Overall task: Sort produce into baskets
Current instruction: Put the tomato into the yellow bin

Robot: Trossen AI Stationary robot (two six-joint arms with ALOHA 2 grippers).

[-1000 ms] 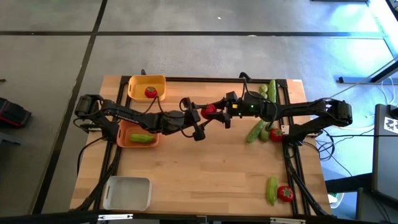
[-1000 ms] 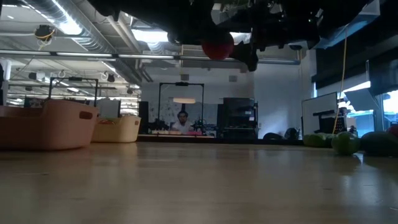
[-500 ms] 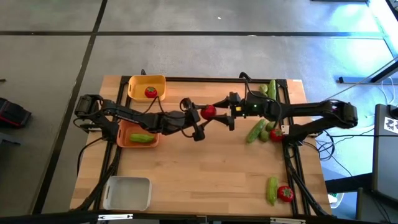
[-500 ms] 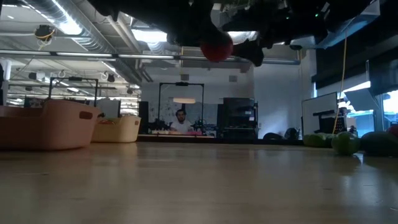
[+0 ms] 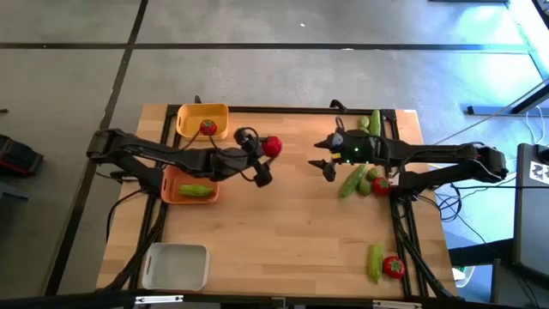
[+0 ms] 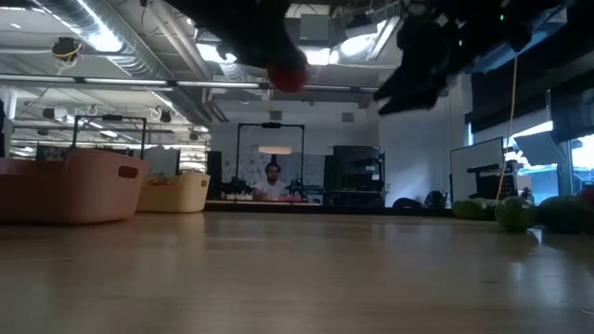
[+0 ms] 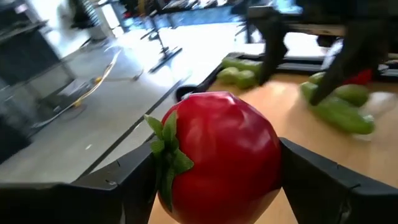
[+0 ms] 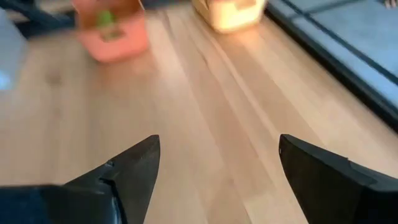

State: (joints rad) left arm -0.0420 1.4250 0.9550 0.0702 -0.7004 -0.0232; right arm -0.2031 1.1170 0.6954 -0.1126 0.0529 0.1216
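The left gripper (image 5: 267, 159) is closed on a red tomato (image 5: 272, 145), which it holds up off the worktop (image 5: 283, 240); in the left wrist view the tomato (image 7: 217, 155) fills the gap between the two dark fingers (image 7: 118, 180), its green calyx turned to one side. Just behind this gripper, towards its own arm's base, sits the yellow basket (image 5: 190, 124) with another tomato (image 5: 207, 128) inside, and beside that the orange basket (image 5: 174, 189) holding one cucumber (image 5: 196, 190). The white-grey basket (image 5: 176, 266) lies well apart from the left gripper, at the near edge of the worktop. The right gripper (image 5: 324, 166) faces the left one across a stretch of bare wood, apart from it, with its fingers spread wide and nothing between them (the right wrist view shows only worktop in the gap, with the orange and yellow baskets far ahead). Behind the right gripper, close along its arm, lies a cluster of unsorted produce: a cucumber (image 5: 352, 181), some limes (image 5: 371, 176) and a tomato (image 5: 381, 186), with more green pieces (image 5: 374, 122) at the far edge. Well to the gripper's side, at the near corner, rest one more cucumber (image 5: 375, 262) and a tomato (image 5: 394, 267), touching.
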